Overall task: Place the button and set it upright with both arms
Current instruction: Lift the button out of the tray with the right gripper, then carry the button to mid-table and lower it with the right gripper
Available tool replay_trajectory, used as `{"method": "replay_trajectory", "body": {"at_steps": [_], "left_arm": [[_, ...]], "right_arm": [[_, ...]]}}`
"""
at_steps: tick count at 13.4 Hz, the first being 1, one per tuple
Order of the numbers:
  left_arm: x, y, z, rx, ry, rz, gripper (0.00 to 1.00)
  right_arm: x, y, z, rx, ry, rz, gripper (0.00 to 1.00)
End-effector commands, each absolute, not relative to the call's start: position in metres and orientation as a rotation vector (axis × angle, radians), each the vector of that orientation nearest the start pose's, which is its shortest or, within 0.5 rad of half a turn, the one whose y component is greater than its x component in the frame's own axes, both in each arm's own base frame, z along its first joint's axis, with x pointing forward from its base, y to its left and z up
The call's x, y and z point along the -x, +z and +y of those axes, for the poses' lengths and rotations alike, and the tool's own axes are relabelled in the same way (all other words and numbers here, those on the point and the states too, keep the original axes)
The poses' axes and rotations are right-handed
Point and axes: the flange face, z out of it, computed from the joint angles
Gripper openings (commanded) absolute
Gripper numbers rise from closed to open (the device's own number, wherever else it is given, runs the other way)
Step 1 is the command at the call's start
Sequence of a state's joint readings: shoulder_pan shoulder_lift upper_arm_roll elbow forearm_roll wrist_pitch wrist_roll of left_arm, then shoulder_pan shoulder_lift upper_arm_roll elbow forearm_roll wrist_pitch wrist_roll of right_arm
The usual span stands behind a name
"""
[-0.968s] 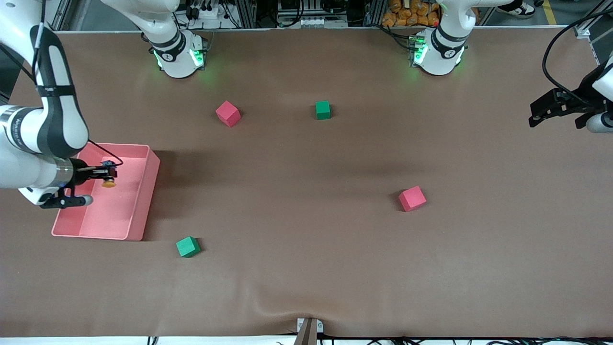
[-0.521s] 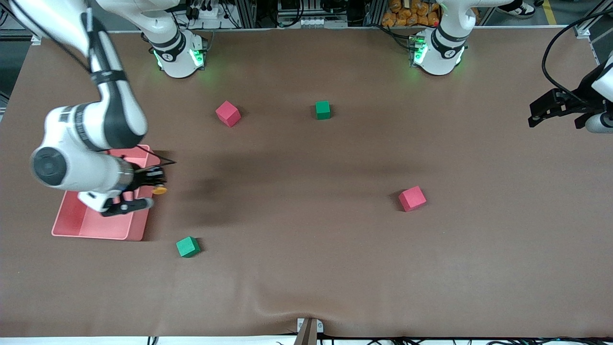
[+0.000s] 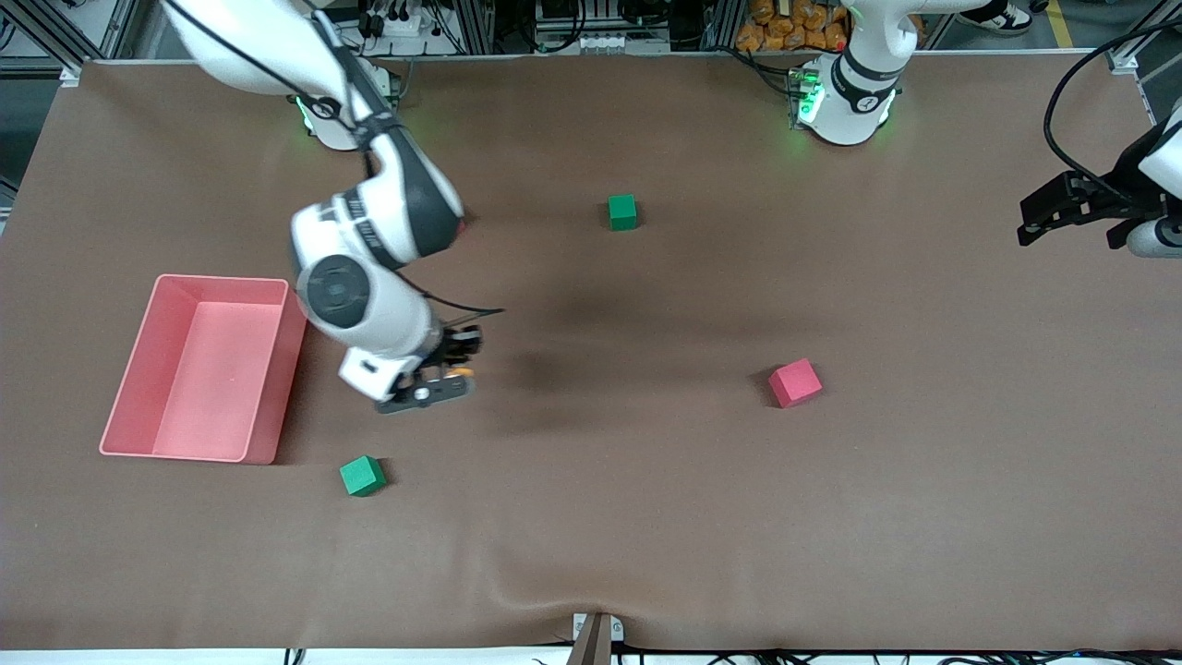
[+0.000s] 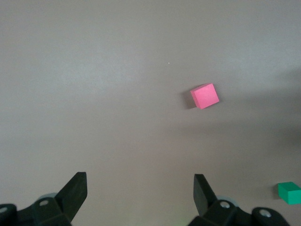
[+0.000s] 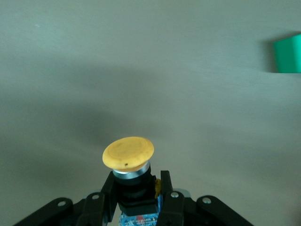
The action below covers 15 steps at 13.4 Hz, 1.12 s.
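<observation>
Swinging away from the pink bin point(image 3: 199, 369), where it hovered 1 second ago, the right arm now carries its load over bare brown table point(image 3: 646, 517) between that bin and the middle, with the bin left empty at the right arm's end. Its right gripper point(image 3: 450, 363) is clenched on the button point(image 5: 128, 160), fingers point(image 5: 165, 200) pinching the black body while the round orange cap sticks out past the fingertips, up in the air over the mat. 1 green cube point(image 3: 362, 476) lies nearer the front camera than the bin, beside its near corner; a second green cube point(image 3: 622, 211) sits toward the bases, and 1 red cube point(image 3: 794, 382) rests toward the left arm's end of the table. The left arm waits at its own end, unchanged, its left gripper point(image 4: 140, 190) released with jaws spread wide over empty mat.
</observation>
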State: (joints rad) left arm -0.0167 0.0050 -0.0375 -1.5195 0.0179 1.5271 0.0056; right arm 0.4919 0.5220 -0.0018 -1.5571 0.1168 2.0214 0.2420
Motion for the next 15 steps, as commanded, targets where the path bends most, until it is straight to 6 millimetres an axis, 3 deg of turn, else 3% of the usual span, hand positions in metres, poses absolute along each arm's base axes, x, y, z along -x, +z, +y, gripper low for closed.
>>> {"method": "replay_trajectory", "body": {"at_steps": [1,5,8,13,15], "left_arm": [[-0.553,0.645,-0.027,3.113,0.009,0.143,1.0],[-0.553,0.643,-0.023,3.114,0.017,0.163,1.0],[-0.556,0.638,-0.026,3.113,0.031,0.172,1.0],[-0.556,0.634,-0.033,3.114,0.041,0.192,1.0],[-0.559,0.628,-0.035,3.115,0.06,0.197,1.0]], "right_arm": [[-0.595,0.318,0.377,3.043,0.096,-0.202,0.02],[-0.575,0.284,0.439,3.022,-0.006,-0.181,0.03],[-0.562,0.259,0.47,2.99,-0.088,-0.109,0.06],[-0.554,0.24,0.527,2.948,-0.136,0.029,0.07],[-0.547,0.226,0.537,2.956,-0.131,0.035,0.11]]}}
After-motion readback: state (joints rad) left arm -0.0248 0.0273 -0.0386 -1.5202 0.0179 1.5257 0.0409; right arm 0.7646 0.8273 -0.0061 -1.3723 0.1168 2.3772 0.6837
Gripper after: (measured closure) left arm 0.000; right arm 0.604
